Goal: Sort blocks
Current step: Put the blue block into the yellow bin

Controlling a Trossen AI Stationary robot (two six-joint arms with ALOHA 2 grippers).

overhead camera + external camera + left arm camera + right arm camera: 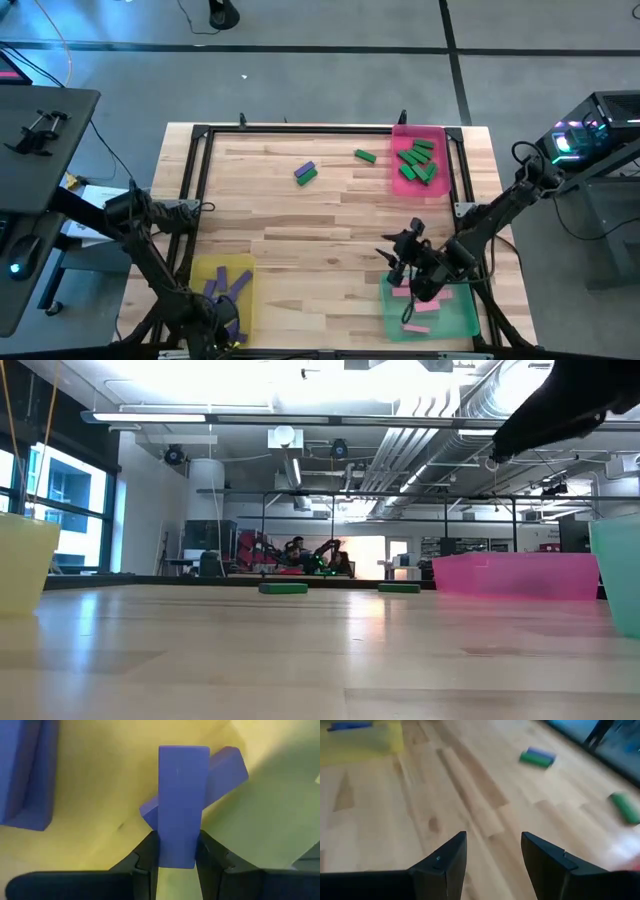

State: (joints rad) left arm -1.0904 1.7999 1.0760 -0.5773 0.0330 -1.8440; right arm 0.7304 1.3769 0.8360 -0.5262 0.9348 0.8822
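Left gripper (172,862) is down inside the yellow tray (205,270) at the table's near left corner, fingers pinching a purple block (183,805) held upright between them; a second purple block (227,767) lies crossed behind it, and more purple blocks (230,283) rest on the tray floor. Right gripper (492,857) hangs above the bare wood just beside the green tray (462,318) at the near right corner, fingers spread with nothing between them. The green tray holds pink blocks (418,310). The pink tray (397,180) at the far right corner holds green blocks (417,161). Loose on the table near the far edge: one green block (365,156), and a purple-and-green pair (305,173) touching each other. No readable writing or labels on blocks or trays.
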